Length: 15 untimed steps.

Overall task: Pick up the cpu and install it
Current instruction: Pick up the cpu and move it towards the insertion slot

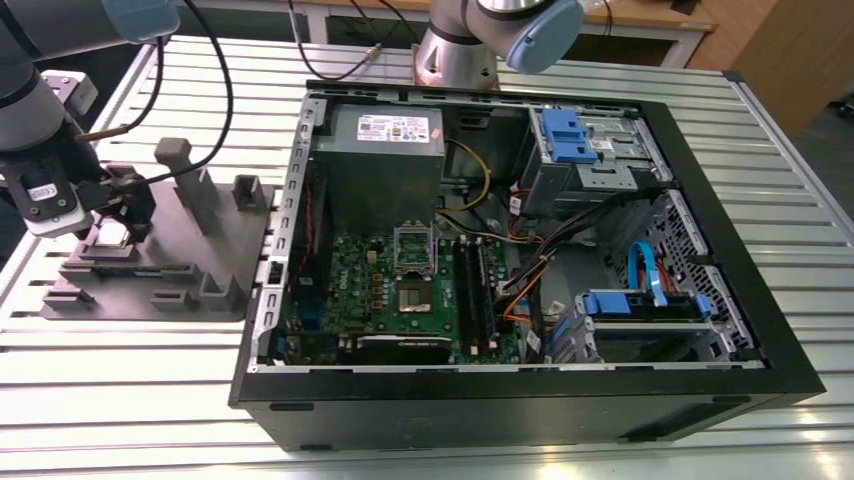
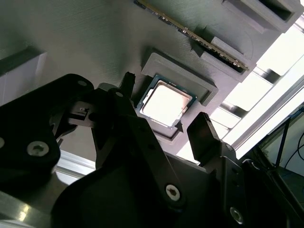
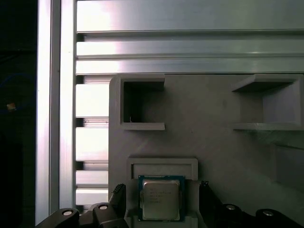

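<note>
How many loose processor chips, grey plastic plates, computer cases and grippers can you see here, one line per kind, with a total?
Processor chip: 1, lying in a pocket of the plate
Grey plastic plate: 1
Computer case: 1, side open
Gripper: 1, open, astride the chip
Total: 4

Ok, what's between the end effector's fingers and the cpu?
Just empty space. In the first wrist view the open end effector straddles the cpu, with its fingers at its open sides.
</note>
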Each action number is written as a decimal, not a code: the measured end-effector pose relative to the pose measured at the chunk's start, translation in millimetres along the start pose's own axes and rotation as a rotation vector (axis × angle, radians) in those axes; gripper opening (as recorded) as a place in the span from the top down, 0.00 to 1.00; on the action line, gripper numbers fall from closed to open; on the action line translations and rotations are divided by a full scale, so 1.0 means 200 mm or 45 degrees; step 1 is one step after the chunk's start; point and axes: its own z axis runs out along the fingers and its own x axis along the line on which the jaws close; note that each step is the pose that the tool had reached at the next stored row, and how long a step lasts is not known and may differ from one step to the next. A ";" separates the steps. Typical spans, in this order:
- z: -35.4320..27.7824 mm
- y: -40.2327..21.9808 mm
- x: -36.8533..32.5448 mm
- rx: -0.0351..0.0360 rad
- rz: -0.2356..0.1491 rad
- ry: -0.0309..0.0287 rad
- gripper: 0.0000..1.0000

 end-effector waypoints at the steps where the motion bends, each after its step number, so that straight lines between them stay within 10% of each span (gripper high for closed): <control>1: 0.000 0.000 0.000 0.0000 0.000 0.0000 0.29; 15: 0.002 -0.001 0.000 0.0010 0.029 -0.0011 0.29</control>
